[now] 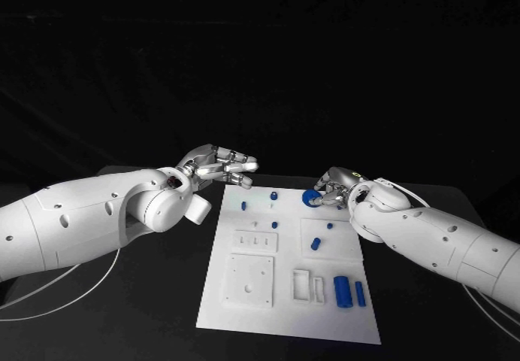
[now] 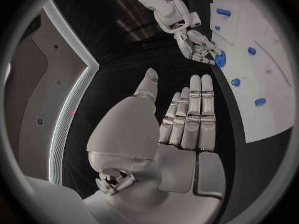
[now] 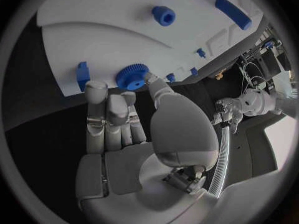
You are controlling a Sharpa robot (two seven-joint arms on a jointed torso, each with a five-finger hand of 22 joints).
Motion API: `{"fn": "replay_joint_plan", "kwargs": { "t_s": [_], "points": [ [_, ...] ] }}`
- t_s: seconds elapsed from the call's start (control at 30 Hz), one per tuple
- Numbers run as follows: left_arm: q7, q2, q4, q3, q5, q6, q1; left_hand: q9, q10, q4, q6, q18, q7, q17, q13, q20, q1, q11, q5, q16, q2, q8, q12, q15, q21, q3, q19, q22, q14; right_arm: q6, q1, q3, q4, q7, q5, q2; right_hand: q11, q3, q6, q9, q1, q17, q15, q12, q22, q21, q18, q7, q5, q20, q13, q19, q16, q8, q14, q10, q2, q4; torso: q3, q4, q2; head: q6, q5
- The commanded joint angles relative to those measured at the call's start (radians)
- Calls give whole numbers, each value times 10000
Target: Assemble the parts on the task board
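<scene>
The right hand (image 1: pixel 336 189) pinches a blue gear (image 3: pixel 131 77) at the far right of the task board (image 1: pixel 271 316). The left hand (image 1: pixel 220 167) hovers off the board's far left corner, fingers straight and holding nothing.

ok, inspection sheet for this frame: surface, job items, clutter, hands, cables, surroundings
Surface: black table; white task board lies in its middle.
Job's things: blue gear at the board's far right corner; small blue parts scattered over the far half; two blue cylinders side by side near the front right.
Clutter: nothing seen.
Hands: right hand pinches the gear between thumb and a finger; left hand is beside the board's far left corner, fingers straight, holding nothing.
Cables: white cable loops on the table under the left arm; another runs along the right arm.
Surroundings: dark.
</scene>
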Motion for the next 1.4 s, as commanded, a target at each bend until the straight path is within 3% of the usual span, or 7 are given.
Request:
{"fn": "replay_joint_plan", "kwargs": {
  "t_s": [0.03, 0.63, 0.73, 0.87, 1.13, 1.3, 1.4],
  "points": [
    [34, 35, 1, 6, -15, 184, -10, -8, -96, -37, -62, -8, -24, 6, 16, -9, -7, -7, -8, 44, 118, 13, 54, -6, 68, -15, -72, -13, -85, 251, -5, -1, -34, 38, 48, 39, 19, 82, 104, -7, -48, 14, 15, 62, 138, 77, 81, -7, -13, 65, 22, 512, 41, 28, 17, 80, 32, -34, -2, 9, -7, -9, -21],
    [31, 55, -5, 6, -15, 204, -17, -8, -96, -37, -62, -8, -24, 6, 16, -9, -7, -7, -8, 44, 118, 13, 54, -6, 68, -15, -72, -13, -85, 469, -7, -8, -287, 39, -24, 216, -7, 331, 275, -5, -134, 56, -1, 89, 211, 99, 55, -37, 48, 52, 98, 515, 69, 27, 22, 131, 114, -268, 6, 21, -2, -42, 5],
    [30, 50, -3, 6, -15, 202, -17, -8, -96, -37, -62, -8, -24, 6, 16, -9, -7, -7, -8, 44, 118, 13, 54, -6, 68, -15, -72, -13, -85, 548, -7, -11, -312, 50, -30, 215, -51, 677, 535, -11, -123, 71, -32, 131, 227, 116, 20, -92, -313, 26, 146, 518, 83, 22, 26, 170, 271, -321, 1, 11, -6, -57, 9],
    [29, 44, 0, 6, -15, 201, -17, -8, -96, -37, -62, -8, -24, 6, 16, -9, -7, -7, -8, 44, 118, 13, 54, -6, 68, -15, -72, -13, -85, 613, -7, -27, -337, 45, -112, 210, -97, 1610, 739, -19, -178, 88, -77, 182, 267, 152, -45, -130, -296, -26, 230, 516, 93, 16, 29, 211, 237, -775, 8, -16, -4, -64, 30],
    [31, 46, 1, 5, -15, 207, -17, -8, -96, -37, -62, -8, -24, 6, 16, -9, -7, -7, -8, 44, 118, 13, 54, -6, 68, -15, -72, -13, -85, 570, -8, -124, -241, -1, -588, 175, -119, 1966, 900, -14, -50, 157, -72, 362, 355, 238, -60, -141, 127, -29, 456, 517, 151, 19, 37, 336, 148, -1624, 4, -6, -9, -77, 5],
    [31, 31, 1, 5, -15, 206, -17, -6, -95, -69, -35, -6, -26, 9, 16, -7, 1, -8, -8, 50, 136, 15, 53, -6, 85, -32, -80, -21, -94, 386, -8, -174, -103, -30, -899, 151, -138, 1994, 1005, -7, -69, 186, -78, 448, 396, 257, -70, -172, 173, -36, 568, 519, 170, 17, 41, 407, 146, -1867, 13, -7, -8, -82, -13],
    [31, 23, 5, 4, -15, 206, -18, -6, -95, -69, -35, -6, -26, 9, 16, -7, 1, -8, -8, 50, 136, 15, 53, -6, 85, -32, -80, -21, -94, 155, -8, -204, 39, -120, -1145, 138, -144, 1941, 1018, -3, -177, 180, -83, 435, 399, 248, -70, -183, 215, -40, 566, 523, 162, 18, 41, 412, 134, -1819, 8, -9, -15, -75, -14]
  ]
}}
